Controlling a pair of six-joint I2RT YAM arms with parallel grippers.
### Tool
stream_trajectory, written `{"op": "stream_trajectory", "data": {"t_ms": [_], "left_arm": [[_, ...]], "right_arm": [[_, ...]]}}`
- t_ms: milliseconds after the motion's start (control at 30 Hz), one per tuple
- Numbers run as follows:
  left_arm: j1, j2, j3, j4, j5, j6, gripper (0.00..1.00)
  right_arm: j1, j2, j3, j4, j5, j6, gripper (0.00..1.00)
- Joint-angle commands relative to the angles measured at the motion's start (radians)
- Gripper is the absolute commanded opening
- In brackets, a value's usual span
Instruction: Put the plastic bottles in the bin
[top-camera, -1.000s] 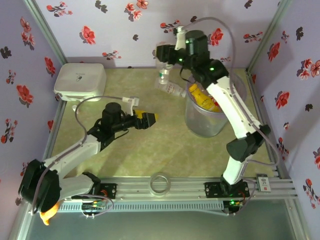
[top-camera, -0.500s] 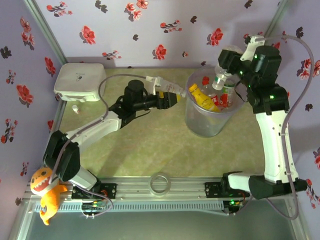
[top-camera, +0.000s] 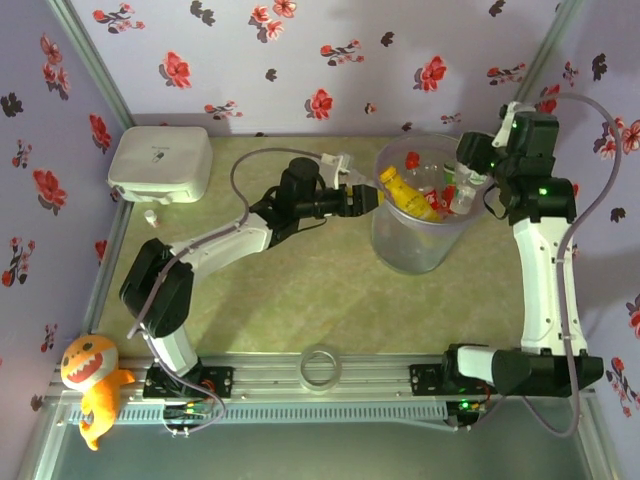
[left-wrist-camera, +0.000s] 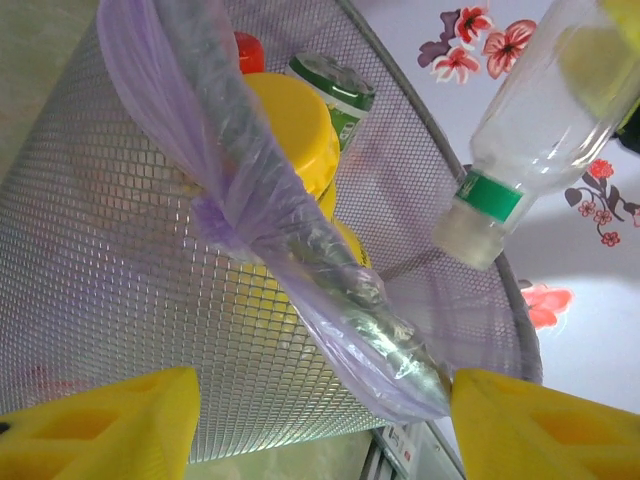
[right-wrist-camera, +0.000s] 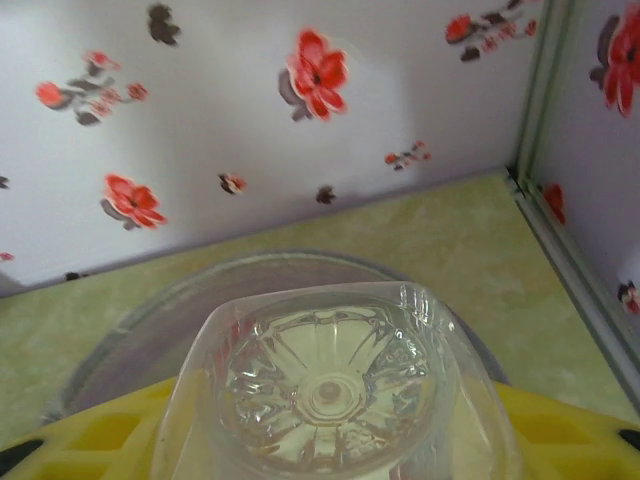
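**A:** Where is the bin sitting?

**B:** The translucent bin (top-camera: 395, 250) is standing toward the far right of the counter (top-camera: 300, 290). It is holding a yellow bottle (top-camera: 404, 193) leaning at its left rim, along with red-labelled bottles (top-camera: 440, 203).

**A:** And the right tool?

**B:** The right tool (top-camera: 472, 180) is hanging over the bin's right side. It is clamping a clear bottle (left-wrist-camera: 540, 120) near its base, so the pale cap is pointing down over the bin.

**A:** The left one?

**B:** The left tool (top-camera: 368, 199) is sitting just beside the bin's left wall, its yellow fingers (left-wrist-camera: 100, 425) standing apart. A translucent purple-tinted strip (left-wrist-camera: 300, 260) is lying across between them. I cannot tell whether it is being gripped.

**A:** Anything else around?

**B:** A white rounded box (top-camera: 160, 160) is resting at the far left. A tape ring (top-camera: 320, 367) is lying at the near edge between the arm bases.
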Motion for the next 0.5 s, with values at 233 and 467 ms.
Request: {"op": "stream_trajectory", "data": {"t_ms": [233, 467], "left_arm": [[-0.007, 0.051, 0.039, 0.024, -0.019, -0.024, 0.68], [-0.006, 0.018, 0.033, 0.015, -0.052, 0.004, 0.85]], "right_arm": [[-0.031, -0.02, -0.133, -0.032, -0.052, 0.071, 0.26], [-0.034, -0.029, -0.225, -0.045, -0.052, 0.102, 0.26]]}}
